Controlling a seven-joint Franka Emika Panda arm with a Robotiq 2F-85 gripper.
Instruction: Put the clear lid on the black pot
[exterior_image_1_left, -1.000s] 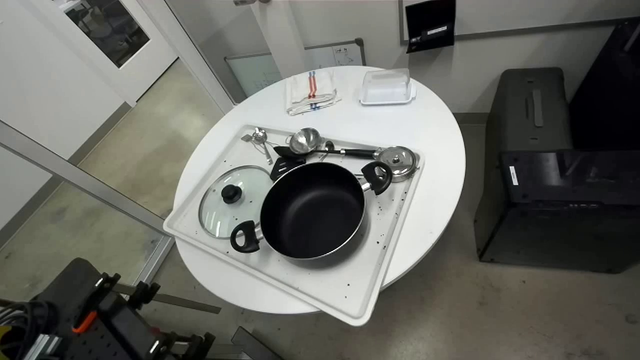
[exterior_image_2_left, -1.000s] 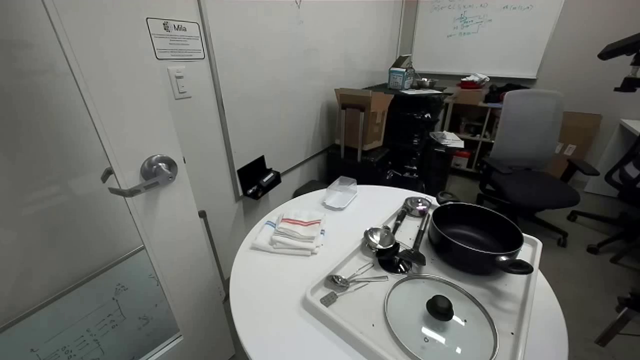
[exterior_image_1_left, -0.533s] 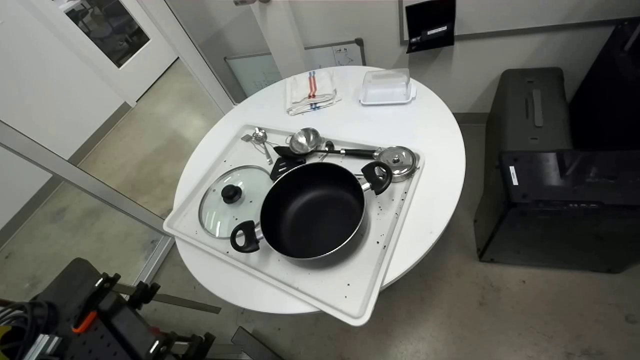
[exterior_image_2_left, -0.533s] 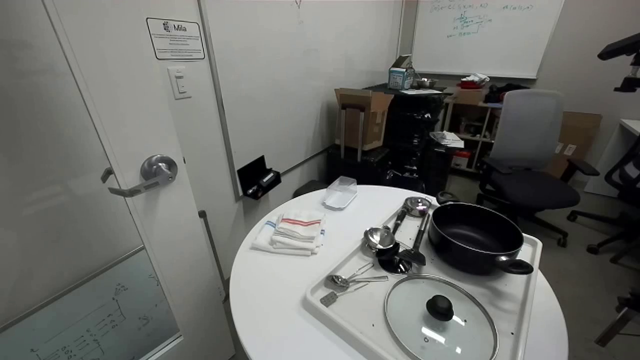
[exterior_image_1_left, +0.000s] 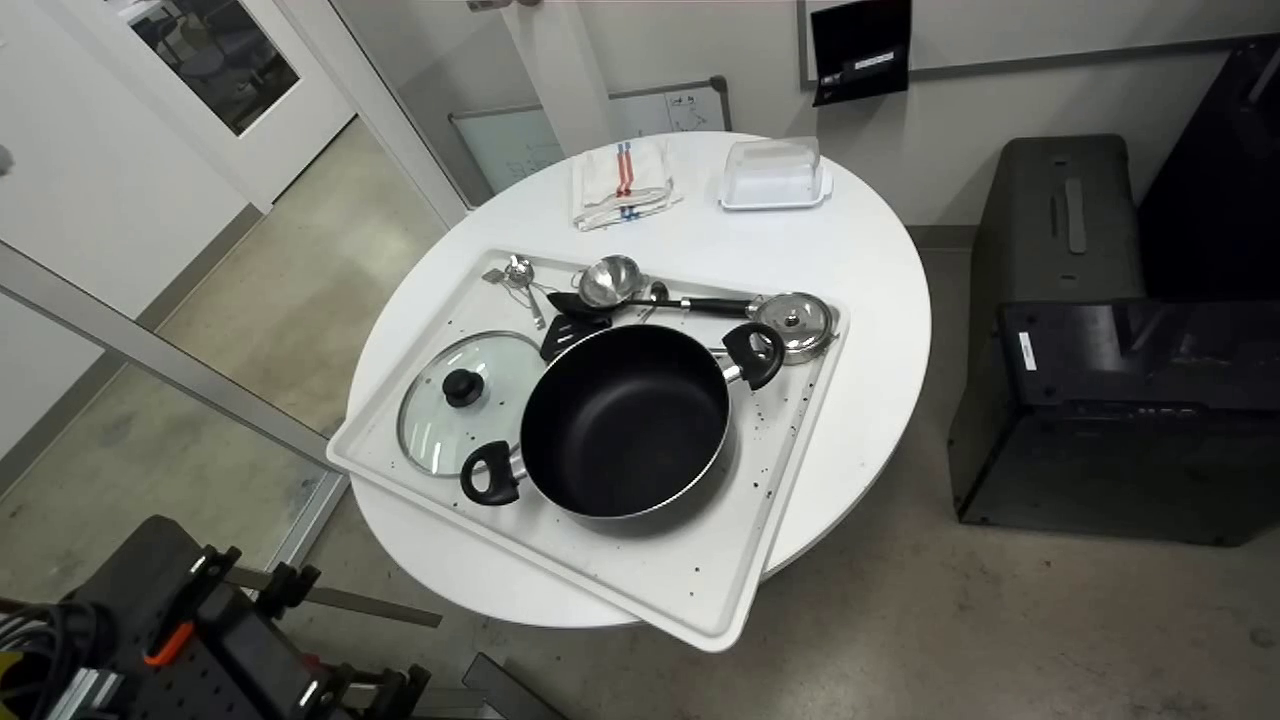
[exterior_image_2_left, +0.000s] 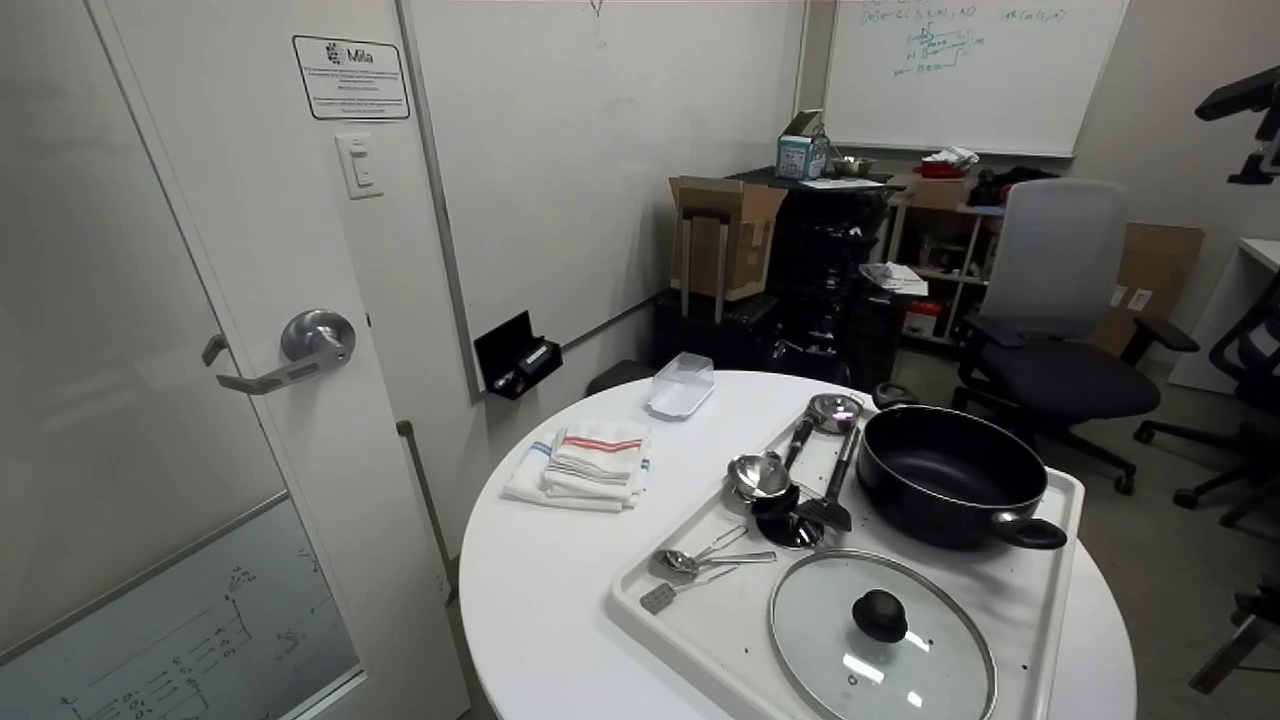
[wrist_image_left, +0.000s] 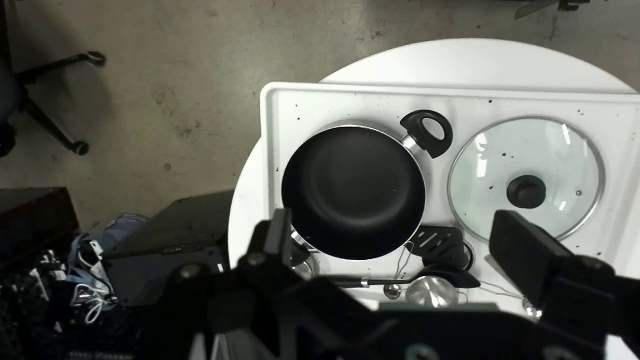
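Observation:
The clear glass lid (exterior_image_1_left: 510, 375) with its black knob (exterior_image_1_left: 463, 388) lies flat, knob up, on the white tray (exterior_image_1_left: 600, 590); the lid also shows in an exterior view (exterior_image_2_left: 820, 620) and the wrist view (wrist_image_left: 480, 195). The black two-handled pot (exterior_image_1_left: 625, 420) stands upright and uncovered beside it, also in an exterior view (exterior_image_2_left: 955, 475) and the wrist view (wrist_image_left: 355, 190). My gripper (wrist_image_left: 393, 217) is wide open and empty above the tray, one finger near the pot's edge, the other overlapping the lid's edge in the picture. It is out of view in both exterior views.
A black slotted turner (wrist_image_left: 442, 245), a metal strainer (wrist_image_left: 431, 291) and other utensils lie beside the pot. A small round metal lidded piece (exterior_image_1_left: 795, 325) is near a pot handle. Folded towels (exterior_image_1_left: 625, 185) and a clear box (exterior_image_1_left: 772, 178) stand farther back on the round table (exterior_image_1_left: 870, 300).
A small grey shape has come into sight at the left edge of an exterior view. The lid, the pot and the utensils have not moved.

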